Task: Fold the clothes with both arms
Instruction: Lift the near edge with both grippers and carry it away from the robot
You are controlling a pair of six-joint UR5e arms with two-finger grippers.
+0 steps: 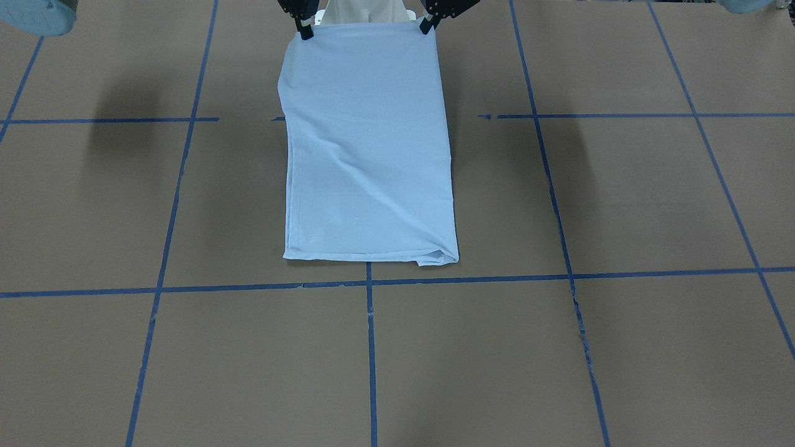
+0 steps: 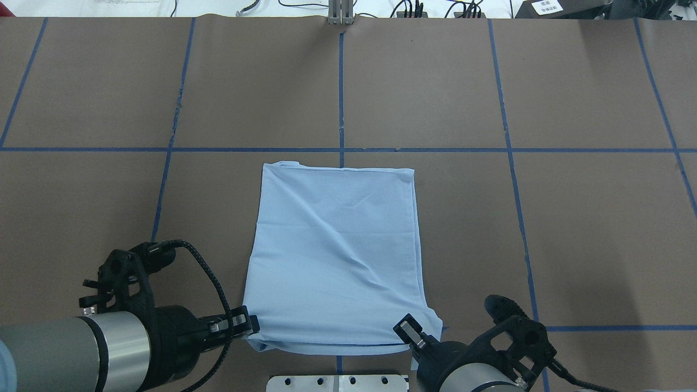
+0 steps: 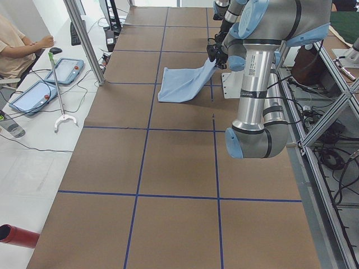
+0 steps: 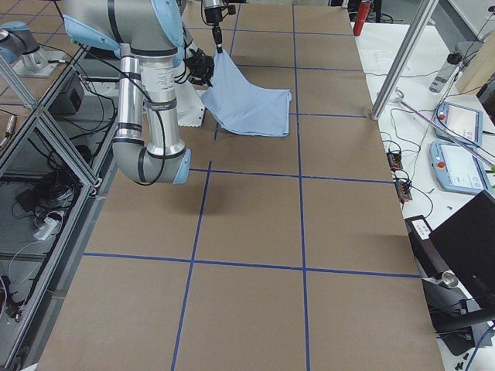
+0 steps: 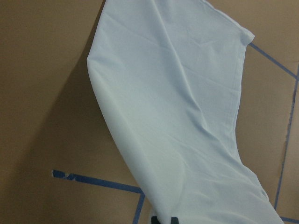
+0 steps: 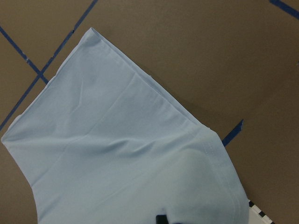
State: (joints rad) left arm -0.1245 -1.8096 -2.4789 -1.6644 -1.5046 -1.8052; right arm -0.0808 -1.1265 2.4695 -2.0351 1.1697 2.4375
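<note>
Brown paper (image 2: pixel 588 228) covers the long table, cut into large squares by lines of blue tape (image 2: pixel 341 98). Seen from overhead, the left arm (image 2: pixel 109 343) comes in at 8 o'clock, a black cable looping over its wrist. The left gripper (image 2: pixel 248 325) has its fingers pressed together on the T-shirt (image 2: pixel 337 250), pinching the near corner at the cloth's 7 o'clock.

The light blue shirt is folded into a long plain rectangle just on the robot's side of the table's middle, running from 6 to 12 o'clock. Its far edge lies flat on the paper just short of a cross line of tape. Its near edge is raised off the table, so the cloth slopes up toward the robot, as both side views show. Soft creases run across it. No print or collar shows.

At the shirt's 5 o'clock corner the right gripper (image 2: pixel 414 333) is likewise clamped on the fabric, with the right arm (image 2: pixel 474 375) behind it. A metal plate (image 2: pixel 337 383) sits between the arms at 6 o'clock.
</note>
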